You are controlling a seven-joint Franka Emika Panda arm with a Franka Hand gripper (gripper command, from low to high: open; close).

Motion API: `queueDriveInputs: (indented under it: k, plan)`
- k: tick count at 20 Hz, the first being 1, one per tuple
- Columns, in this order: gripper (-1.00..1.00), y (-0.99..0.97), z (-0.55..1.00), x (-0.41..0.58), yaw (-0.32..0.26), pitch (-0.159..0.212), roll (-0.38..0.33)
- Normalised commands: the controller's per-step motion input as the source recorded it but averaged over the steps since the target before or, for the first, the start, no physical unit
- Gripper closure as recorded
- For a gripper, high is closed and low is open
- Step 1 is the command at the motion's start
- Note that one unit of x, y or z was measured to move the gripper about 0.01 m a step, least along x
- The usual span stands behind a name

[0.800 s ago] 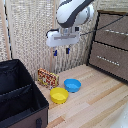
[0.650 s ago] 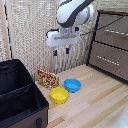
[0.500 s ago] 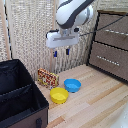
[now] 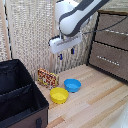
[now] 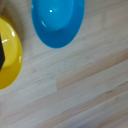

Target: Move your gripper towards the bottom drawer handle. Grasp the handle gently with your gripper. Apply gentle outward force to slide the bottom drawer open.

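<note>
Ext view: wood floor [image 4: 95,102] fills the lower half, wicker screen [image 4: 30,35] behind. Dresser [image 4: 111,42] at the ext view's right, dark brown, 2 drawer fronts visible w/ a wooden top board above. Bottom drawer [image 4: 109,60] looks shut, front flush w/ the one above. Its handle [image 4: 107,59] = thin silver bar, horizontal, centred on the front, nothing touching it.

Black box [image 4: 20,100] at the ext view's left, open top, front corner near the yellow bowl.

Arm [image 4: 75,15] comes in from the top, white, glossy. Gripper [image 4: 66,53] hangs in the air above the bowls, pointing down, well apart from the handle and to the ext view's left of the dresser. 2 dark fingers [image 4: 60,56] show w/ a gap between them, nothing in the gap, so released, not holding anything.

Patterned carton [image 4: 47,77] stands on the floor against the screen, just behind the bowls.

Blue bowl [image 4: 72,85] and yellow bowl [image 4: 59,95] side by side on the floor, rims near or touching, can't tell which. Both look empty.

Wrist view: looks straight down on floor planks [image 5: 80,85], blue bowl [image 5: 57,20] and yellow bowl [image 5: 7,55] cut by the frame edge. One dark finger in this view, at the left edge. Dark patch over the yellow bowl = that finger.
</note>
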Motion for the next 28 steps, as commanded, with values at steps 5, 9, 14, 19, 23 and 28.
queueDriveInputs:
  k: [5, 9, 14, 19, 23, 28]
  plan:
    - [-1.00, -0.26, 0.00, -0.002, 0.092, 0.000, -0.375]
    - [-1.00, -0.28, -0.03, -0.030, 0.094, 0.000, -0.375]
    - [-1.00, -0.21, -0.10, -0.009, 0.114, 0.000, -0.375]
    - [-1.00, -0.10, -0.19, -0.007, 0.170, 0.001, -0.375]
    - [-1.00, -0.09, -0.14, -0.051, 0.192, 0.040, -0.369]
    - [-1.00, -0.23, -0.07, -0.051, 0.178, 0.085, -0.293]
